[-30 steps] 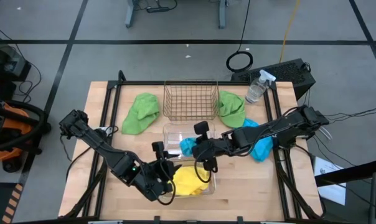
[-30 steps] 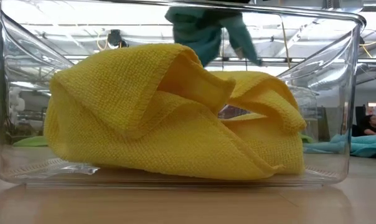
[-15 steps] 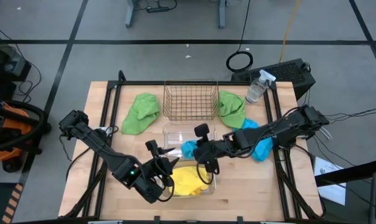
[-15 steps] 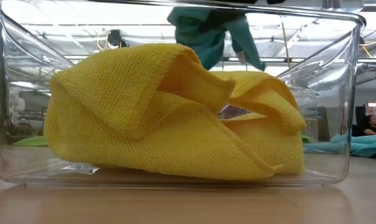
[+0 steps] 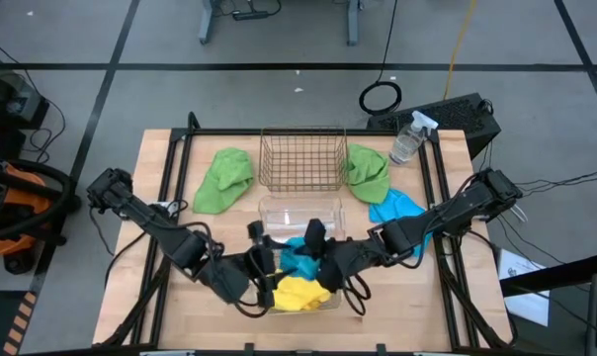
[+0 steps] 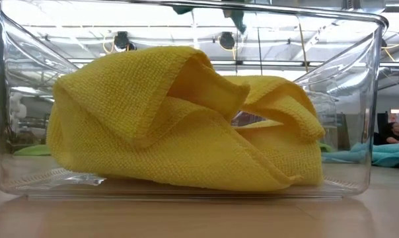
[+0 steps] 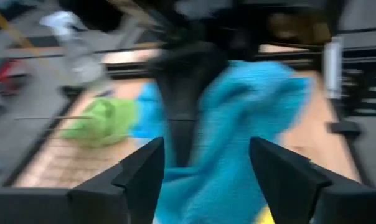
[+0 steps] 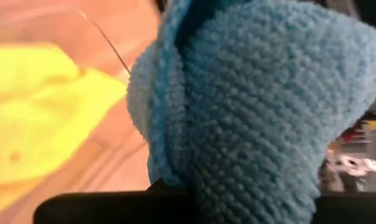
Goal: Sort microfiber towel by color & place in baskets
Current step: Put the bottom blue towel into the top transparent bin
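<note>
High view: a sky-blue towel (image 5: pixel 300 259) hangs pinched in the closed right gripper (image 5: pixel 316 247) over the two clear baskets, just above the near clear basket (image 5: pixel 328 300) holding a yellow towel (image 5: pixel 298 295). Left gripper (image 5: pixel 261 265) sits beside it, fingers (image 7: pixel 144 171) parted and empty. Green towels (image 5: pixel 224 180) flank the wire basket (image 5: pixel 300 158); another blue towel (image 5: pixel 395 210) lies to the right.

Robotics laboratory or workshop. A wooden worktable (image 5: pixel 160 178) edged by a black metal frame (image 5: pixel 308 131) stands on a grey floor marked with dark tape lines (image 5: pixel 279 67), with loose cables (image 5: pixel 381 97), a black equipment case (image 5: pixel 457 117) and orange-and-black machinery (image 5: pixel 12 203) around it. The low view shows an open ceiling with exposed ducts and light fixtures (image 6: pixel 123 41) beyond the table.
</note>
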